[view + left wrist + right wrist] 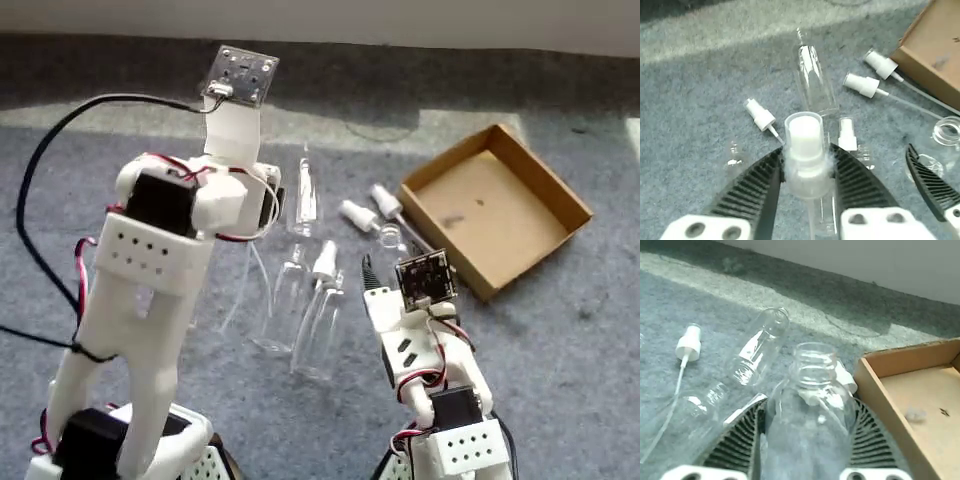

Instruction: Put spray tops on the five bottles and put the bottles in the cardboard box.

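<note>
Gleaming clear bottle (812,410), neck open.

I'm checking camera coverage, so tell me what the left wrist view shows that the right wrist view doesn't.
Left wrist view: the left pincer shut on a spray top. Right wrist view: the right pincer shut on an open bottle around its body, and a pale wall behind. Both: the cardboard box, a lying bottle, the open bottle's neck and grey carpet.

No readable text, labels or numbers anywhere.
</note>
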`<state>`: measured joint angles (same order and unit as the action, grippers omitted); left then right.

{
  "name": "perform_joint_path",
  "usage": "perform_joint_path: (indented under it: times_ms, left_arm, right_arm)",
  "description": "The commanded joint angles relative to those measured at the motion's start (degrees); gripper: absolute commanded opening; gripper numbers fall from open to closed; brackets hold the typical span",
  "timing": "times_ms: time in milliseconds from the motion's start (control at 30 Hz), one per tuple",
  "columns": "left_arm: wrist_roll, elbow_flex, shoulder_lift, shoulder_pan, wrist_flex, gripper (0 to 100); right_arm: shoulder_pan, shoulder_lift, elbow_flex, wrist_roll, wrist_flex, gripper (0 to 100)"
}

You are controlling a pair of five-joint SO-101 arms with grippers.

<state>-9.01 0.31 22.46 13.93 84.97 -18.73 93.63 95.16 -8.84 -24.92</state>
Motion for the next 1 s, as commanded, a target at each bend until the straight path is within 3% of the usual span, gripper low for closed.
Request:
perform_joint_path:
  times_ms: [0,367,600,767,967]
  left_arm:
    - [-0.62,-2.59,9.71,4.18,-4.92,4]
    - [-0.79,-2.59,15.52,8.75,-21.54,4]
    - [-0.79,-2.15,17.89,12.0,-25.32,4]
    - [-0.7,8.4,23.6,16.22,-25.58,3]
    - [-0.35,24.31,37.23,16.4,-42.9,1]
  right_arm:
    - [-3.56,0.92,-0.75,0.35,3.21,9.1]
    - [-15.25,0.92,-0.92,0.35,3.47,9.1]
    - [-15.69,0.92,-0.75,0.44,3.47,9.1]
    - [-15.52,0.92,-1.1,4.66,3.47,9.1]
    - [-15.52,0.92,-1.19,8.79,3.47,9.1]
